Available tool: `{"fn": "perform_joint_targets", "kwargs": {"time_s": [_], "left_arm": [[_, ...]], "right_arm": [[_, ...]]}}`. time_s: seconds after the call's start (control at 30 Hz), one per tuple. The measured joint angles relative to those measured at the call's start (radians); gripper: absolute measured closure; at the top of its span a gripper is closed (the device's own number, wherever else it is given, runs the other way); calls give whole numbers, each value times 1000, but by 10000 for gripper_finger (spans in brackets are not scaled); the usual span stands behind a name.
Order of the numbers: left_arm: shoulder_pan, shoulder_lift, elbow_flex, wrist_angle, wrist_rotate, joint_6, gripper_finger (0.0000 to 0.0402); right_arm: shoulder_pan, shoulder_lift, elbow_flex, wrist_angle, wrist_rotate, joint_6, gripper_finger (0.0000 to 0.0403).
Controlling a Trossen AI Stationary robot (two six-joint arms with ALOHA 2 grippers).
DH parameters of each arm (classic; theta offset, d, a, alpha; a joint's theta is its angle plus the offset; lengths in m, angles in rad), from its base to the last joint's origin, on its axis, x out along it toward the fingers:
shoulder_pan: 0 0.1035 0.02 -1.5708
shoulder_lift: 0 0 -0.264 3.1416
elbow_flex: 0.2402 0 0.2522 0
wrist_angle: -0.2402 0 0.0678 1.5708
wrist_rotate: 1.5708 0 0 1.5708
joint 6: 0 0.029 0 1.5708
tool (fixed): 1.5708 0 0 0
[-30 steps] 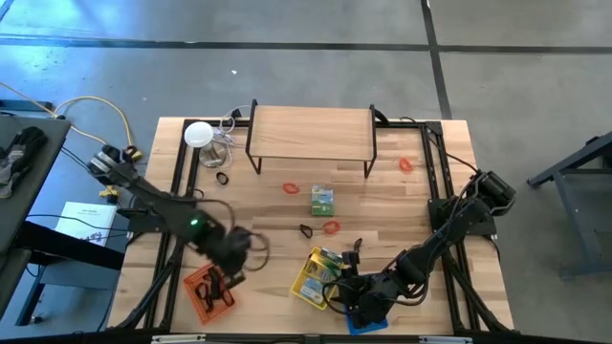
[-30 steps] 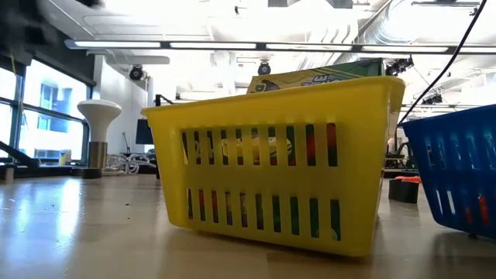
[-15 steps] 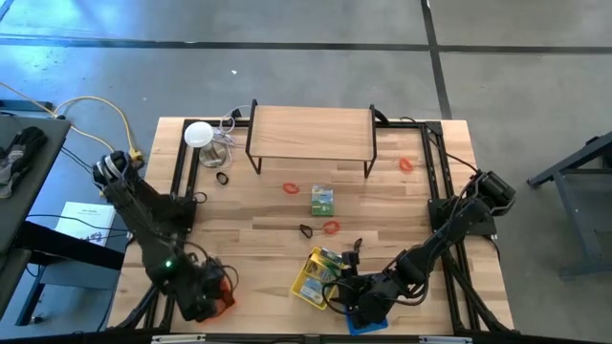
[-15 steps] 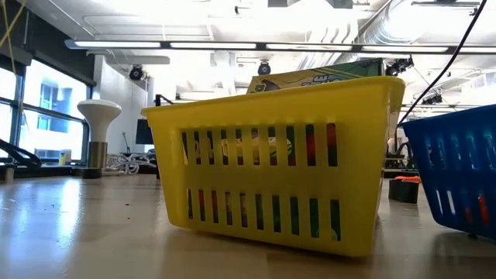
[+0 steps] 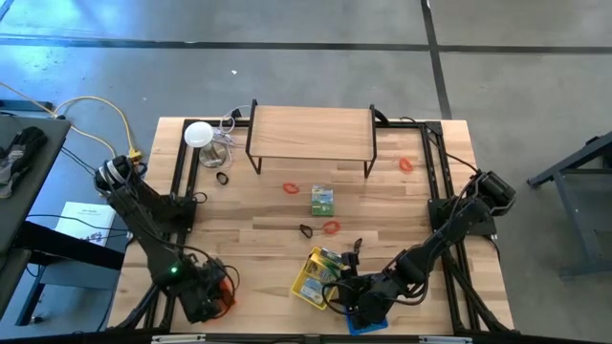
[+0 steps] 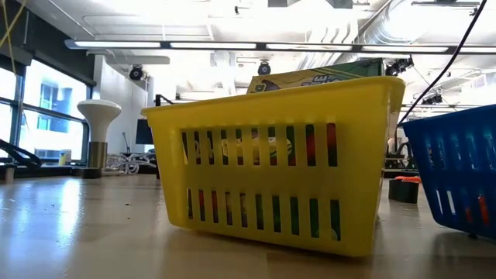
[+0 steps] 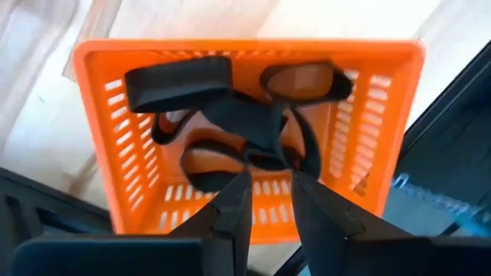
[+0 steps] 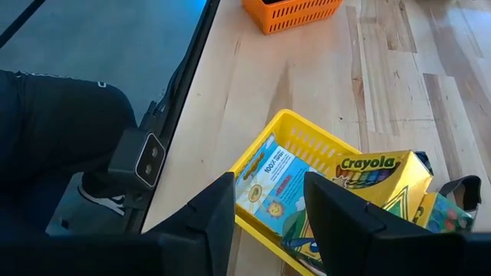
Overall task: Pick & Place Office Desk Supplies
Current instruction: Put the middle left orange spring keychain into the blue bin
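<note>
My left gripper (image 5: 203,298) hangs over the orange basket (image 7: 253,54) at the table's near left corner, pointing down. Its fingers (image 7: 266,180) stand apart, with nothing between them, just above several black clips (image 7: 253,130) that lie in the basket. Loose on the table lie red rubber bands (image 5: 292,188) (image 5: 331,226) (image 5: 405,163), black clips (image 5: 306,230) (image 5: 222,178) and a green packet (image 5: 322,200). My right gripper (image 5: 352,296) waits open (image 8: 268,184) by the yellow basket (image 8: 307,153), near the front edge.
The yellow basket (image 5: 318,272) holds a crayon box (image 8: 380,180) and a card pack (image 8: 268,188). A blue basket (image 5: 363,323) sits under my right gripper. A wooden shelf on black legs (image 5: 311,131) stands at the back. A white disc with wiring (image 5: 198,134) is far left.
My left gripper has swung from beside the table's middle toward the near left corner and gone down a little. It now is over the orange basket and still moving slowly. My right arm has kept still.
</note>
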Motion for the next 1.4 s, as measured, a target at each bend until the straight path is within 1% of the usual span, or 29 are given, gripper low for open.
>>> {"fn": "perform_joint_targets", "kwargs": {"time_s": [0.17, 0.3, 0.37, 0.43, 0.47, 0.57, 0.6, 0.63, 0.67, 0.7, 0.73, 0.87, 0.97, 1.1, 1.17, 1.27, 1.4], "left_arm": [[55, -27, 0, 18, 54, 139, 311], [117, -77, 0, 16, 56, 242, 311], [163, -110, 0, 16, 15, 333, 311], [215, -143, 0, 16, -87, 489, 311], [240, -158, 0, 16, -165, 593, 311], [312, -179, 1, 18, -491, 938, 311], [331, -179, 1, 17, -591, 1017, 311], [351, -176, 0, 16, -668, 1077, 311], [377, -171, 0, 16, -726, 1132, 311], [406, -165, 0, 16, -758, 1179, 311], [436, -158, -1, 17, -767, 1213, 311], [574, -121, -2, 60, -696, 1232, 310], [683, -83, -2, 83, -582, 1317, 310], [816, -24, -2, 209, -402, 1472, 310], [865, 3, -2, 277, -332, 1550, 310], [921, 41, -2, 346, -277, 1648, 310], [987, 90, -20, 408, -222, 1723, 310]], "right_arm": [[0, 0, 0, 7, 0, 0, 259], [2, 0, 0, 49, -16, -32, 259], [2, 0, 0, 62, -34, -53, 259], [2, -1, 0, 72, -47, -56, 259], [2, -1, 0, 73, -50, -56, 259], [2, -1, 0, 73, -50, -55, 259], [2, -1, 0, 74, -52, -55, 259], [3, -1, 0, 74, -53, -54, 259], [4, -1, 0, 74, -53, -54, 259], [7, -1, 0, 74, -53, -53, 259], [9, -1, 0, 74, -52, -54, 259], [20, -1, 0, 74, -53, -57, 259], [29, -1, 0, 74, -52, -76, 259], [35, -1, 0, 75, -49, -80, 259], [35, -1, 0, 74, -49, -80, 259], [35, -1, 0, 74, -49, -83, 259], [35, -1, 0, 69, -48, -95, 259]]}}
